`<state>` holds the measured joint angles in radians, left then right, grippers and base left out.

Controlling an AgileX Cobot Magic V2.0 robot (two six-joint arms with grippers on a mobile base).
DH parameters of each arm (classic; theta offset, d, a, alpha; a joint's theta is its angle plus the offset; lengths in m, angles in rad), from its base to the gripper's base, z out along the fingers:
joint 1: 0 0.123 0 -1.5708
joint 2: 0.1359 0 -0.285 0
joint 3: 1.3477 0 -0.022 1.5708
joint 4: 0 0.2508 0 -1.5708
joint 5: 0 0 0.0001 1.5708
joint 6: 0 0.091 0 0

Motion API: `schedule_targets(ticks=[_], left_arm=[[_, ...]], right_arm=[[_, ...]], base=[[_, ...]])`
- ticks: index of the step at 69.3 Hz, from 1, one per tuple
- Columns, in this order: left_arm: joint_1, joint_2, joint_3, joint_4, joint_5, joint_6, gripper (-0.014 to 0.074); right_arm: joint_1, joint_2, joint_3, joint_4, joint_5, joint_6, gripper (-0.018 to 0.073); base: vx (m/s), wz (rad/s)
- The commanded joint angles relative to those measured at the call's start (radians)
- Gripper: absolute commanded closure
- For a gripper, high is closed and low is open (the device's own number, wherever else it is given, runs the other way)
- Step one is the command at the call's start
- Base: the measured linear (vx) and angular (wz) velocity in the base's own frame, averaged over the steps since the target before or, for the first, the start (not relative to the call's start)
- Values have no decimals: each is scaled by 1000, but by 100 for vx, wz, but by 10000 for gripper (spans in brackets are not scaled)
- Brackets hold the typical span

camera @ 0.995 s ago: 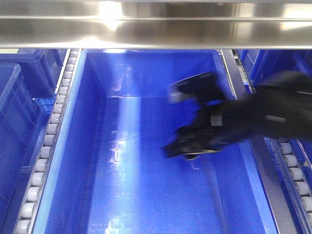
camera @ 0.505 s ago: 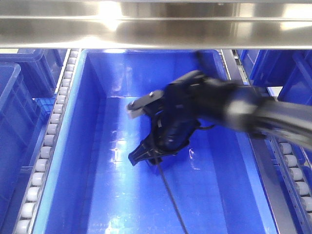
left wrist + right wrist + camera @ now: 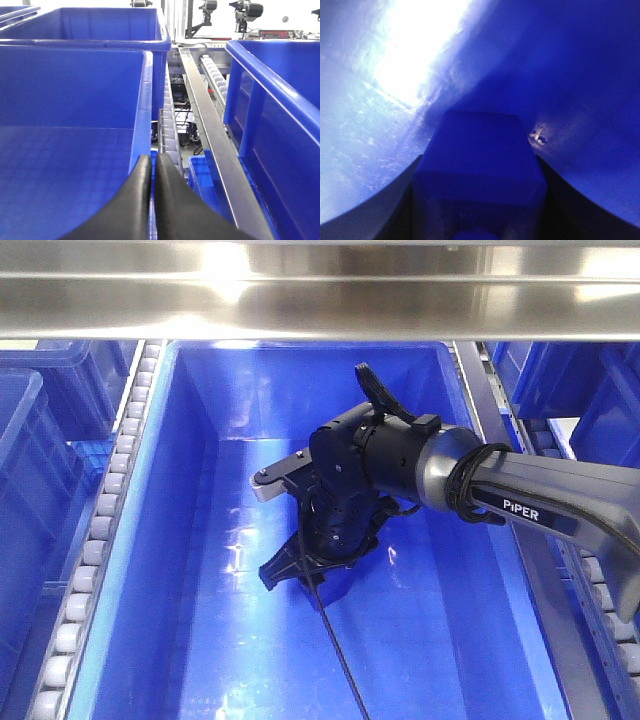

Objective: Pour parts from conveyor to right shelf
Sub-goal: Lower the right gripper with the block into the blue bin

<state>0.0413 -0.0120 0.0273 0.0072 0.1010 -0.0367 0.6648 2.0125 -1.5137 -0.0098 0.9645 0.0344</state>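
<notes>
Holding the block (image 3: 479,165) over the bin (image 3: 180,540) on the shelf (image 3: 320,310): judged to be the drop-off step, transport done, release not yet made.

R gripper (image 3: 285,530): reaches in from the right side, wrist turned so fingers point nearly straight down, both low toward the floor. Front view shows fingers spread wide w/ a dark cable trailing below; part of the blue block can be made out below them from that angle. R wrist view shows a blue block filling the lower centre, dark fingers either side of it, so reads as clamped on the block. The two views don't fully agree on gap width; going w/ wrist cam.

Block pos: in R gripper, inside the bin's walls, above the floor. Can't tell clearance from floor. Stud not visible.

L gripper (image 3: 151,200): fingers pressed together, nothing between. Parked apart from the work, pointing along a roller rail (image 3: 167,130) between neighbouring bins.

Conveyor: not in view.

Next move calls for: open R fingers to let block fall; wrist prob. needs no more lowering since already well inside the walls. Then retract up & back w/o snagging cable on bin rim or steel bar overhead.
</notes>
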Motion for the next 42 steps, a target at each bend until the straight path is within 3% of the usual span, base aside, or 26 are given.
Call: schedule_targets(ticks=[1, 18, 24, 30, 42], left_arm=[[-5, -12, -20, -7, -79, -8, 603], [-5, -12, -20, -7, -79, -8, 603], [-5, -12, -20, -7, -79, -8, 603], [-5, -12, -20, -7, -79, -8, 603], [-5, -12, -20, -7, -79, -8, 603]], right_arm=[[-9, -23, -15, 0, -14, -6, 444], [-9, -43, -15, 3, -38, -5, 43], [-9, -63, -15, 4, -60, 0, -50], [-9, -92, -15, 4, -87, 3, -83], [-9, -177, 27, -1, -175, 39, -40]], base=[[0, 0], [0, 0], [0, 0], [0, 0], [0, 0]])
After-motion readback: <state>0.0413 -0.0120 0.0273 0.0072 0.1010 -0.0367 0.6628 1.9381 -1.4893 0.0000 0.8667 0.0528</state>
